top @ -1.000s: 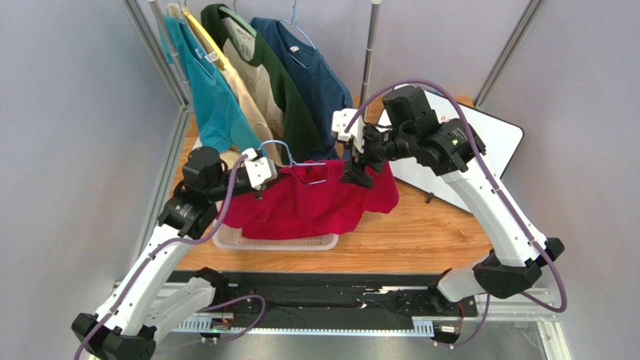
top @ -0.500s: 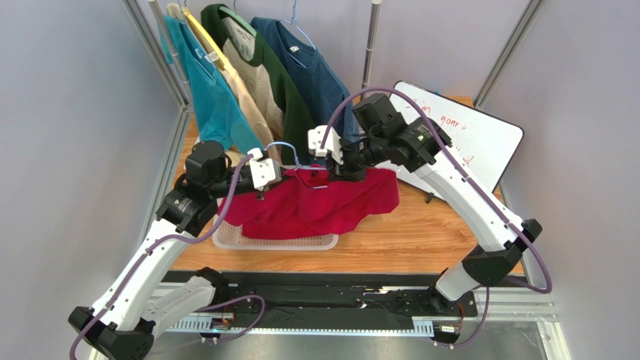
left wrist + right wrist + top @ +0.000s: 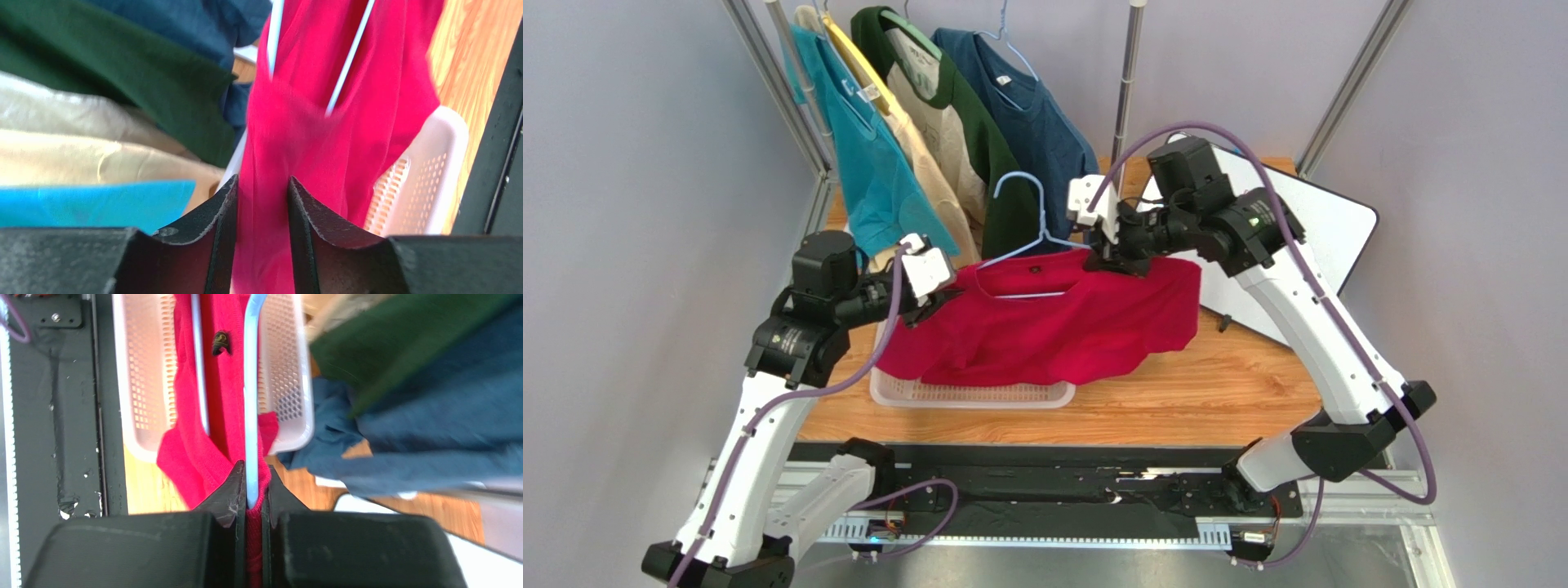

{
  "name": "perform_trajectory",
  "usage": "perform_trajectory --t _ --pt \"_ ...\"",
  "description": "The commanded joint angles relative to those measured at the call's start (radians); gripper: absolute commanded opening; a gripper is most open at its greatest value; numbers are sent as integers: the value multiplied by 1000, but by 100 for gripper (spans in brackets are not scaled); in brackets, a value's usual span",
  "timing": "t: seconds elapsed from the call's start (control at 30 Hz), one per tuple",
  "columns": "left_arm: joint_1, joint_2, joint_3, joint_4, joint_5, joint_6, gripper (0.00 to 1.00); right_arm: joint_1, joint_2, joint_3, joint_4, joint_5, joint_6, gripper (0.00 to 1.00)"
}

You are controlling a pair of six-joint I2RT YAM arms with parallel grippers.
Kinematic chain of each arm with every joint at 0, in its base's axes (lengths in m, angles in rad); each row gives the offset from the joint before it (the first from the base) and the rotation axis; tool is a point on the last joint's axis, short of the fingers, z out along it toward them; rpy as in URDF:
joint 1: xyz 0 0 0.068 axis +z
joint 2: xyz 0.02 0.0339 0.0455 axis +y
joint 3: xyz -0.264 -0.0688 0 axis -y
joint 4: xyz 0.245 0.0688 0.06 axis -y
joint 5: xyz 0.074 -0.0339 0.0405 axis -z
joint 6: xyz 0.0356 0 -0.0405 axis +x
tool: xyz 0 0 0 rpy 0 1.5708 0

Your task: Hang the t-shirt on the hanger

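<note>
The red t-shirt (image 3: pixel 1063 325) hangs on the light-blue wire hanger (image 3: pixel 1038 221), whose hook stands up above the collar. My right gripper (image 3: pixel 1120 261) is shut at the shirt's right shoulder. In the right wrist view the jaws of that gripper (image 3: pixel 253 471) pinch the hanger wire (image 3: pixel 250 416) together with red cloth (image 3: pixel 224 386). My left gripper (image 3: pixel 940 288) is at the left sleeve. Its jaws (image 3: pixel 262 180) stand apart with a fold of the t-shirt (image 3: pixel 294 135) running loosely through the gap. The shirt's hem droops into the basket.
A white perforated basket (image 3: pixel 971 395) sits on the wooden table under the shirt. Behind it a rack holds a teal shirt (image 3: pixel 873 172), a green-and-cream shirt (image 3: pixel 977 147) and a navy shirt (image 3: pixel 1051 123). A whiteboard (image 3: pixel 1320 233) leans at the right; a rack pole (image 3: pixel 1127 86) rises behind.
The right gripper came in, shut on the hanger at the shoulder and lifted it up and right. The left gripper let go of the shirt and drew back to the left.
</note>
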Motion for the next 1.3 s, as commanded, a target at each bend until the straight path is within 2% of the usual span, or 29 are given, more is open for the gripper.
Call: perform_trajectory --t 0.0,0.03,0.13,0.2,0.27,0.43,0.53,0.63,0.7,0.73,0.8,0.83,0.9,0.93,0.97,1.0,1.13,1.2,1.27 --pt "64 -19 88 -163 45 72 41 -52 -62 22 60 -95 35 0" --pt "75 -16 98 -169 53 77 42 -56 -63 27 59 -106 35 0" --pt "87 0 167 -169 94 54 53 -59 -69 28 56 -129 37 0" --pt "86 20 239 -167 172 28 76 -61 -72 34 65 -137 60 0" --pt "67 52 282 -152 200 -6 89 -59 -72 57 68 -146 74 0" --pt "-55 141 408 -117 61 6 90 -59 -69 128 88 -153 147 0" --pt "-101 223 476 -114 51 23 89 -56 -76 161 80 -169 167 0" --pt "-144 269 511 -135 57 64 78 -47 -98 166 79 -150 186 0" --pt "-172 280 514 -172 60 110 67 -42 -115 162 71 -143 189 0" --pt "-178 280 507 -170 57 123 48 -38 -122 152 65 -140 189 0" --pt "-184 278 481 -119 44 89 19 -23 -144 137 37 -120 180 0" --pt "-184 268 468 -99 38 54 0 -23 -148 122 24 -117 178 6" --pt "-184 254 431 -52 21 41 0 -21 -162 116 -38 -109 178 32" --pt "-184 248 424 -40 12 23 0 -21 -168 105 -58 -104 183 60" --pt "-183 246 419 -26 -7 17 0 -22 -179 96 -94 -83 186 66" --pt "-183 243 418 -23 -15 8 0 -23 -202 80 -114 -68 180 67" --pt "-157 229 416 -19 30 -18 0 -81 -286 -47 -139 2 160 57" --pt "-155 231 410 -20 21 -31 0 -137 -297 -75 -151 0 149 62" --pt "-152 235 401 -14 25 -46 0 -164 -291 -56 -142 -37 175 72"
